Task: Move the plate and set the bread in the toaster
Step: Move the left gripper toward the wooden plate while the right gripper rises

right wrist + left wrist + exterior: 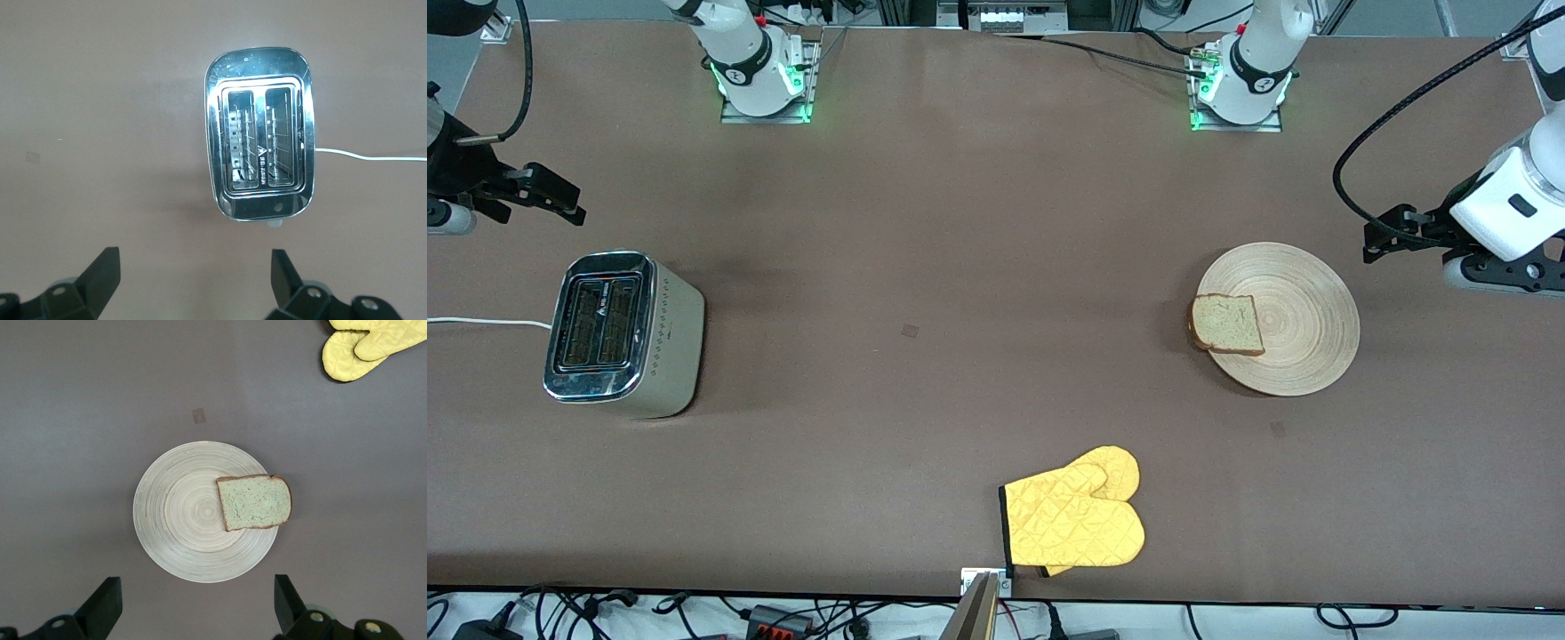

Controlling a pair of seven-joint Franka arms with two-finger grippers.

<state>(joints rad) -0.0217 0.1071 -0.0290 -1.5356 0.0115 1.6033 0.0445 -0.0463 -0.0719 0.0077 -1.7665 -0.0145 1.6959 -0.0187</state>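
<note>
The pale wood plate [1303, 302] lies toward the left arm's end of the table. The bread slice [1227, 324] lies flat on the plate's rim, on the side toward the right arm's end, and overhangs it slightly. The toaster [623, 333] stands toward the right arm's end, both slots empty. My left gripper [1383, 236] is open and empty over bare table beside the plate. In the left wrist view the gripper [198, 607] is clear of the plate [180, 513] and the bread [255, 501]. My right gripper [551, 200] is open and empty over bare table beside the toaster [260, 133]; in the right wrist view it [195, 283] is apart from the toaster.
A pair of yellow oven mitts [1076, 520] lies near the table's front edge, midway along it; they also show in the left wrist view [363, 347]. The toaster's white cord [480, 322] runs off the table's end. Both arm bases stand along the back edge.
</note>
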